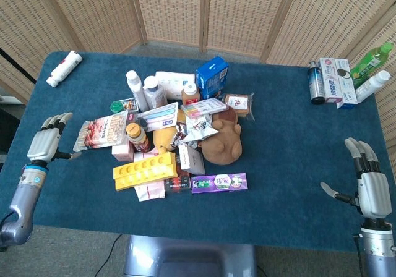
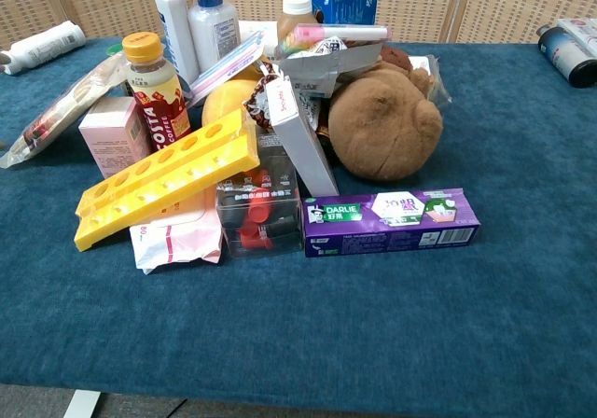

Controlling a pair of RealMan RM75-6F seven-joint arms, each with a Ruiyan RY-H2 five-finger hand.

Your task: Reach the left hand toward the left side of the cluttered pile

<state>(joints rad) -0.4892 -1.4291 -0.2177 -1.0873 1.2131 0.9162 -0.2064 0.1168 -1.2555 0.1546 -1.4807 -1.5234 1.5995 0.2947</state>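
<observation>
The cluttered pile sits mid-table: a yellow tray [image 1: 144, 169], a purple toothpaste box [image 1: 219, 182], a brown plush toy [image 1: 224, 142], a snack packet [image 1: 99, 130] at its left edge, and bottles behind. The same yellow tray [image 2: 166, 176], toothpaste box [image 2: 390, 220] and plush toy [image 2: 385, 123] fill the chest view. My left hand [image 1: 47, 143] hovers open over the table's left part, fingers spread, a short gap left of the snack packet. Over the front right corner my right hand [image 1: 367, 187] is open and holds nothing. Only the tips of my left hand's fingers show in the chest view, at its left edge.
A white bottle [image 1: 64, 68] lies at the back left corner of the blue table [image 1: 284, 147]. Bottles and a box [image 1: 337, 82] cluster at the back right. Woven screens [image 1: 204, 11] stand behind the table.
</observation>
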